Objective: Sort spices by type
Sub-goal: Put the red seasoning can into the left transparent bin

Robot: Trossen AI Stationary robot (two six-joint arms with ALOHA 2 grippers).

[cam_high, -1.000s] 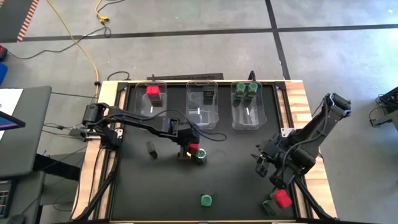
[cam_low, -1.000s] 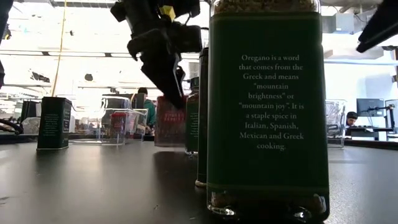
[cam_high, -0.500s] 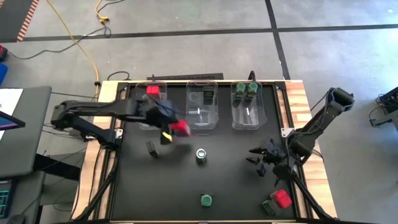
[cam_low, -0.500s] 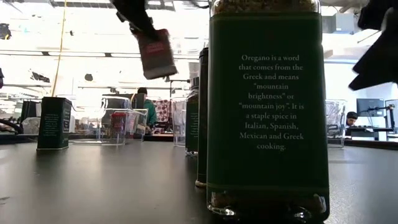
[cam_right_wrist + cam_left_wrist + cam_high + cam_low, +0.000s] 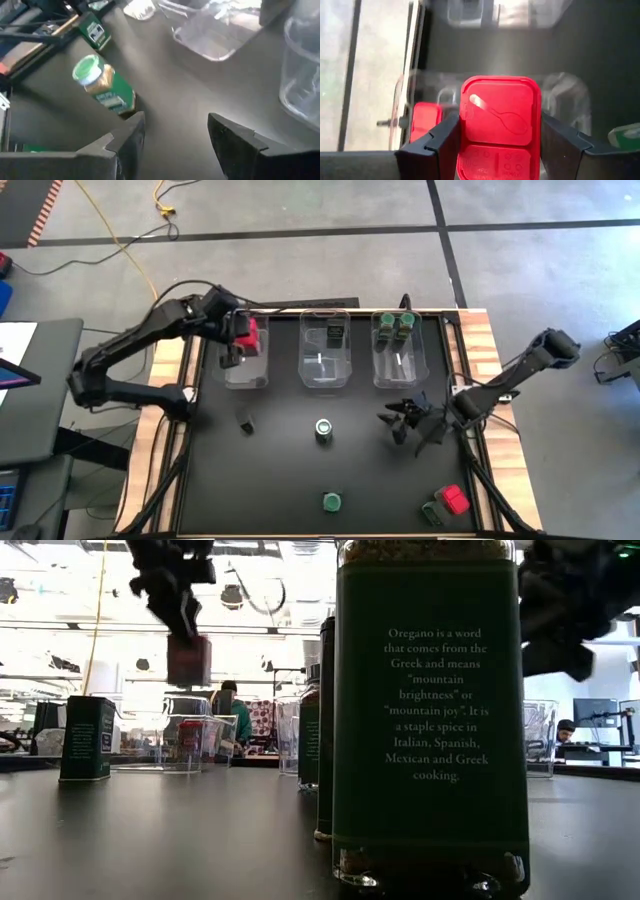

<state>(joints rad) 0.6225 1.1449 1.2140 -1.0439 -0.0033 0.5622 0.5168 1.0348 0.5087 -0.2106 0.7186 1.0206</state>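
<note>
We have the left pincer (image 5: 495, 145) clamped on a red-topped spice box (image 5: 500, 120) above the far-left bin (image 5: 246, 360). Next we judge it should lower and release there; the right pincer (image 5: 405, 420) hovers apart, empty.

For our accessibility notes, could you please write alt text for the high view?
Seen from above, the left gripper holds a red-topped spice over the left bin, while the right gripper hangs open over the black table. Two green-lidded jars stand on the table.
</note>
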